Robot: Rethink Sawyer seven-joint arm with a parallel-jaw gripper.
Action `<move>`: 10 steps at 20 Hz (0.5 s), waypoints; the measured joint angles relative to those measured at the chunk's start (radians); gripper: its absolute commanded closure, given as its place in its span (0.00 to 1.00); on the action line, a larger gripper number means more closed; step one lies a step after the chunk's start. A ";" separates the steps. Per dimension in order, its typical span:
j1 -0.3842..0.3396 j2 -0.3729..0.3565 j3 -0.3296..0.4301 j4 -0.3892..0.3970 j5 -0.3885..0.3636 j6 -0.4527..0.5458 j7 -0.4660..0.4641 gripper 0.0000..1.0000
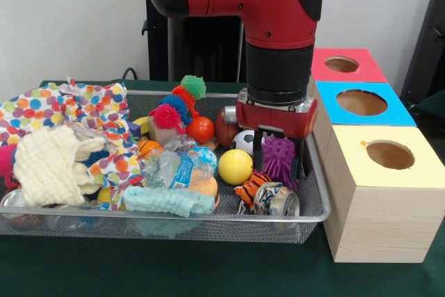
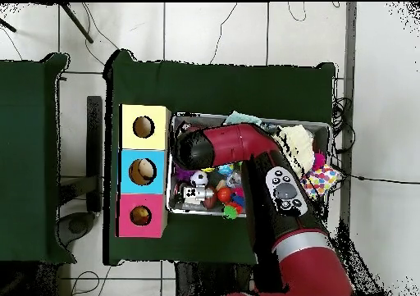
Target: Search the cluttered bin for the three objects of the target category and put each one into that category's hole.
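The wire mesh bin (image 1: 208, 219) is full of clutter; it also shows in the overhead view (image 2: 205, 116). An orange-brown striped plush tiger (image 1: 250, 187) lies near the bin's front right, beside a crushed can (image 1: 277, 199). No pale yellow plush shows. My gripper (image 1: 278, 159) is low in the bin's right part, just behind the tiger. It is open, with its fingers (image 1: 258, 151) on either side of a purple spiky ball (image 1: 279, 156). The red-topped hole (image 1: 341, 65) is in the farthest box to the right of the bin and also shows from overhead (image 2: 141, 216).
A blue-topped hole (image 1: 361, 102) and a yellow-topped hole (image 1: 389, 154) sit in the nearer boxes. The bin also holds a yellow ball (image 1: 235, 166), a soccer ball (image 1: 243, 140), a red ball (image 1: 200, 129), spiky balls (image 1: 193, 87), a plastic bottle (image 1: 174, 168), a polka-dot cloth (image 1: 76, 106) and a cream knit cloth (image 1: 52, 165).
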 measured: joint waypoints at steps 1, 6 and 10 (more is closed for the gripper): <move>0.000 0.001 0.000 0.000 -0.004 0.000 0.000 0.00; 0.000 0.015 -0.001 -0.002 -0.034 0.000 0.000 0.00; 0.000 0.038 -0.002 -0.008 -0.051 0.000 0.000 0.00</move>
